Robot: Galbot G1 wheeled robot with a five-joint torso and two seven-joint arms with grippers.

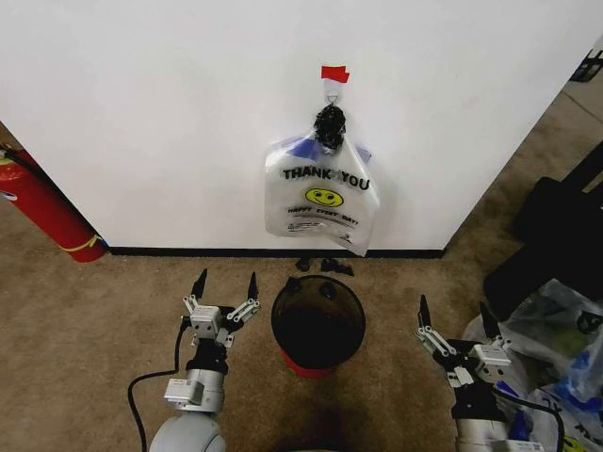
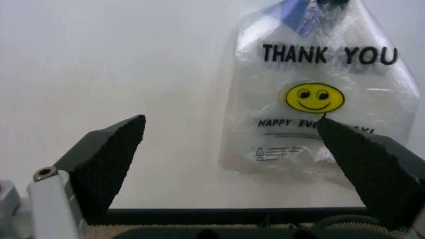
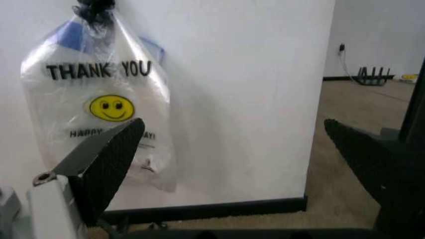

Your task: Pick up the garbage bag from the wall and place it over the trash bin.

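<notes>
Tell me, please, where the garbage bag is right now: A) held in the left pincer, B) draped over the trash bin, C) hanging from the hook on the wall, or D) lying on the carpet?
C: the garbage bag hangs by its bunched handles from the hook on the wall, above the trash bin, while the left pincer and right pincer stand open and empty.

We see even, fairly bright indoor light across the head view, with the wall (image 1: 170,113) evenly lit and free of glare. The garbage bag (image 1: 320,193) casts a faint shadow onto the wall on its right side. The trash bin (image 1: 317,323) is dark inside. Both wrist views look soft and slightly hazy, and the near fingers (image 2: 106,159) appear blurred and oversized.
</notes>
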